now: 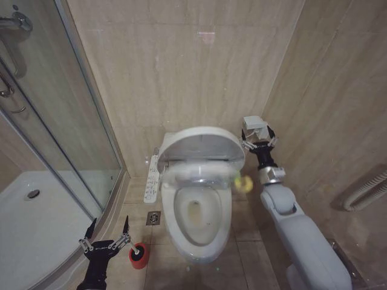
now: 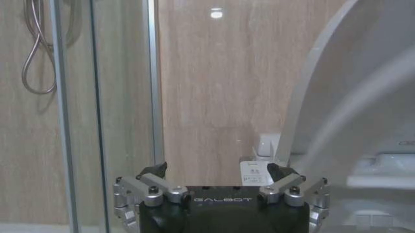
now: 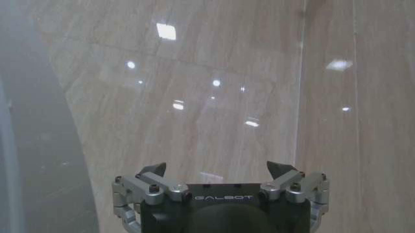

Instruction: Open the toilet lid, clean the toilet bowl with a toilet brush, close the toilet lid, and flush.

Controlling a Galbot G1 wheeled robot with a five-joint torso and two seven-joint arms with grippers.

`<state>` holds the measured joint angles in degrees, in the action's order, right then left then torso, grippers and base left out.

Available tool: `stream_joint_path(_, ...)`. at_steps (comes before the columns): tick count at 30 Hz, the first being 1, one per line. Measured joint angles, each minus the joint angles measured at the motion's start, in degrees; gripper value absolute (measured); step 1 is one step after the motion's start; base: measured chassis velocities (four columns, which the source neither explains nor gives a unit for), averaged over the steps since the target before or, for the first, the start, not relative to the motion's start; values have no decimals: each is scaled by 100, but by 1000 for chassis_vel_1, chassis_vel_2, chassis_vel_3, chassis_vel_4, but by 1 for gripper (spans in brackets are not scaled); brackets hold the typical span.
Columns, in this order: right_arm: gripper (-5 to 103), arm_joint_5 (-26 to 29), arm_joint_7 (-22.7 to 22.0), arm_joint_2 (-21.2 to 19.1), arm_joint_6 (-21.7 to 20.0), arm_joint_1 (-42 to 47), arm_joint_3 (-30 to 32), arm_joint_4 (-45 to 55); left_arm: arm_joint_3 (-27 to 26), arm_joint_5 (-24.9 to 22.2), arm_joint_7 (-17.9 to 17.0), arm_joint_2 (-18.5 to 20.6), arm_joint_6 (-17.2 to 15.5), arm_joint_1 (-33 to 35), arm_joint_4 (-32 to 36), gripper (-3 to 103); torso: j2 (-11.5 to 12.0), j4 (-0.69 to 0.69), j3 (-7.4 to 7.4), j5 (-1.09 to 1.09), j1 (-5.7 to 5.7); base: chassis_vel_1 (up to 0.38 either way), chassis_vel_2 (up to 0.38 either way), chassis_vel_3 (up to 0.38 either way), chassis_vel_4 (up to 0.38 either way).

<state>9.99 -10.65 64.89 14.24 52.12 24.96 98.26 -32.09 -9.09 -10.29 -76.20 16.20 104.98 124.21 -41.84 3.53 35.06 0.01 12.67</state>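
The toilet lid (image 1: pixel 202 144) stands raised over the back of the toilet bowl (image 1: pixel 196 217), which is open with its drain showing. Below the lid a blurred white band (image 1: pixel 199 173) crosses the bowl, and the yellow-green loop tag (image 1: pixel 243 181) hangs blurred at its right end. My right gripper (image 1: pixel 259 138) is up beside the lid's right edge, apart from it, open and empty, facing the wall (image 3: pixel 217 167). My left gripper (image 1: pixel 109 225) is low on the floor side, open and empty (image 2: pixel 217 167). Beside it stands the red holder cup (image 1: pixel 138 255) with something dark in it. I can make out the toilet brush's handle.
The glass shower door (image 1: pixel 66 127) and white shower tray (image 1: pixel 36 217) close off the left. The bidet button panel (image 1: pixel 152 179) runs along the bowl's left side, with a floor drain (image 1: pixel 153 217) below it. A ribbed hose (image 1: pixel 367 191) lies on the right wall.
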Motion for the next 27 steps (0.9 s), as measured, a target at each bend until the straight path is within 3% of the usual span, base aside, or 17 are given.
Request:
stream_joint_path(15,100,-33,-101,154,79,1443,298,983,-1,0,0,0,0,0,0,100,0,0,0,-1,0,0,0,0,0)
stream_joint_path(27,100,-483,-238,614,191,2415,302,1358,0,0,0,0,0,0,0,100,1,0,0,-1,0,0,0,0,0)
